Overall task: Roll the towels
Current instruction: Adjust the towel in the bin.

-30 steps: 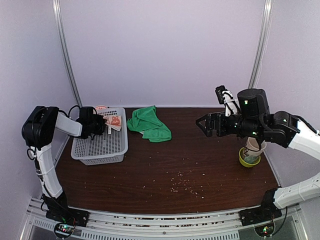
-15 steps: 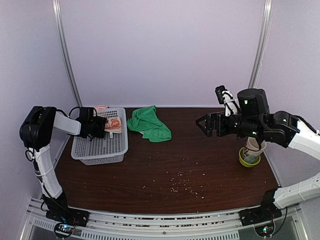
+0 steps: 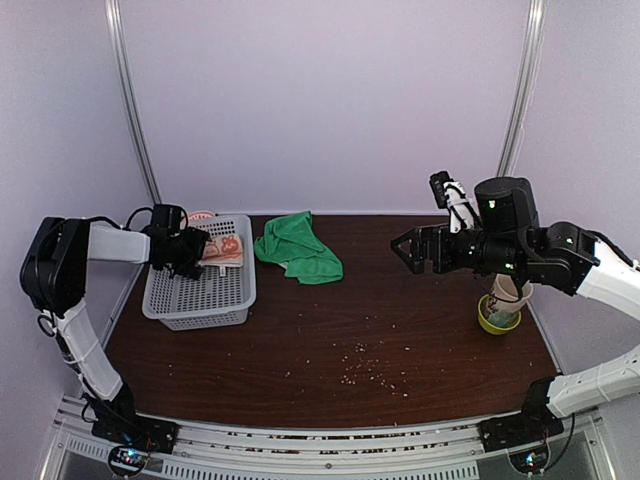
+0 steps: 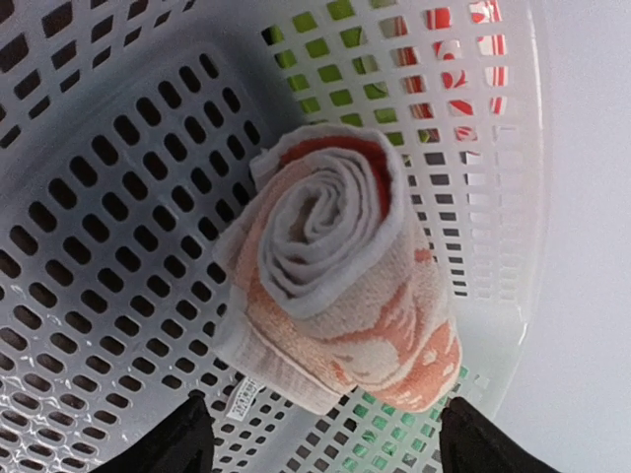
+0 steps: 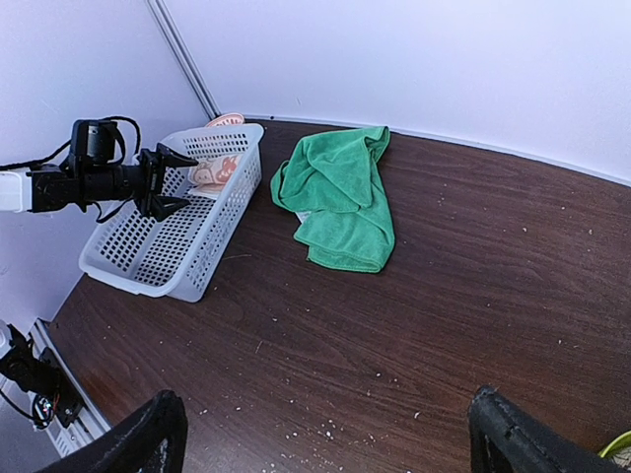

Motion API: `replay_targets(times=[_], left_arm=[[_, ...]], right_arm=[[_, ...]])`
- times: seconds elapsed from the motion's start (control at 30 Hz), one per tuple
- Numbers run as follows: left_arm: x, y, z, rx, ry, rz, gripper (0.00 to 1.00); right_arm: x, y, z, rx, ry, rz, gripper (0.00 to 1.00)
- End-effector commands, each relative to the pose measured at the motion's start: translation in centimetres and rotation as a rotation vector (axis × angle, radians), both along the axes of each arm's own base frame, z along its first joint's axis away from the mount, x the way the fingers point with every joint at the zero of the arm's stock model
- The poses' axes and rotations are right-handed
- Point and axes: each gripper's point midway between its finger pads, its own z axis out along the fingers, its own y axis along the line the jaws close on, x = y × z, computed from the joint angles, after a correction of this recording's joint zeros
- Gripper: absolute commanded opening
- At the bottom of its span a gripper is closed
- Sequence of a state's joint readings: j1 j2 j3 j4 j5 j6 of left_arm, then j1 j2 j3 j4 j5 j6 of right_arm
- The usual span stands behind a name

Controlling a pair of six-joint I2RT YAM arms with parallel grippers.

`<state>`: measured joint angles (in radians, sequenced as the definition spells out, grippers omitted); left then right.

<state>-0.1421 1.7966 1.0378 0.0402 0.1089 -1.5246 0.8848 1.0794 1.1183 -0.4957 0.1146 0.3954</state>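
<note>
Left gripper (image 4: 330,439) has its fingers spread wide, closed on nothing, with the pink towel (image 4: 335,286) just beyond the tips. That towel is rolled tight and lies inside the basket (image 4: 118,197) at its far end. Its spiral end faces the wrist camera, so its long axis runs roughly along the gripper's own line. Right gripper (image 5: 330,424) is also wide and empty, hanging above the table (image 5: 493,296). The green towel (image 5: 340,202) lies ahead of it, well apart. It is an unrolled, crumpled heap on the table just beside the basket, slanting from the back edge toward the middle. It sits between the two grippers, neither clearly nearer; I judge it the next to be rolled, and it needs flattening first
</note>
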Motion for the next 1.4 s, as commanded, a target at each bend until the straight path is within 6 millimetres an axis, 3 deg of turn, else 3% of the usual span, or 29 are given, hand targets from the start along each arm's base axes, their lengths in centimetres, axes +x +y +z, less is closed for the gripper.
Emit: replay_targets(times=[0.0, 0.13, 0.2, 0.4, 0.53, 0.77, 0.9, 1.07, 1.23, 1.37], left_arm=[[-1.0, -0.4, 3.4, 0.023, -0.058, -0.04, 0.81], [0.0, -0.6, 7.4, 0.058, -0.149, -0.061, 0.72], [1.2, -0.5, 8.5, 0.087, -0.167, -0.067, 0.6], [4.7, -1.3, 7.3, 0.114, -0.158, -0.098, 0.16], [6.6, -1.7, 6.0, 0.12, -0.144, -0.112, 0.0], [6.9, -2.3, 1.6, 0.126, -0.058, -0.141, 0.0], [5.8, -2.2, -1.4, 0.136, 0.016, -0.149, 0.0], [4.3, -2.6, -3.3, 0.143, 0.059, -0.168, 0.0], [3.9, -3.2, -2.8, 0.136, 0.039, -0.194, 0.0], [4.8, -3.2, -0.2, 0.153, -0.016, -0.208, 0.0]], right_arm=[[0.2, 0.4, -0.3, 0.013, -0.002, 0.013, 1.0], [0.3, 0.6, -0.5, 0.012, 0.002, 0.016, 1.0], [0.3, 0.6, -0.6, 0.009, 0.004, 0.017, 1.0], [0.3, 0.3, -0.7, -0.004, 0.004, 0.005, 1.0], [0.4, 0.0, -0.8, -0.017, 0.004, -0.005, 1.0], [0.4, -0.1, -1.4, -0.03, 0.012, -0.007, 1.0], [0.3, -0.1, -1.3, -0.022, 0.013, -0.006, 1.0], [0.2, -0.2, -1.5, -0.018, 0.015, -0.008, 1.0], [0.1, -0.2, -1.6, -0.011, 0.021, -0.005, 1.0], [0.0, -0.1, -1.3, -0.008, 0.02, 0.002, 1.0]])
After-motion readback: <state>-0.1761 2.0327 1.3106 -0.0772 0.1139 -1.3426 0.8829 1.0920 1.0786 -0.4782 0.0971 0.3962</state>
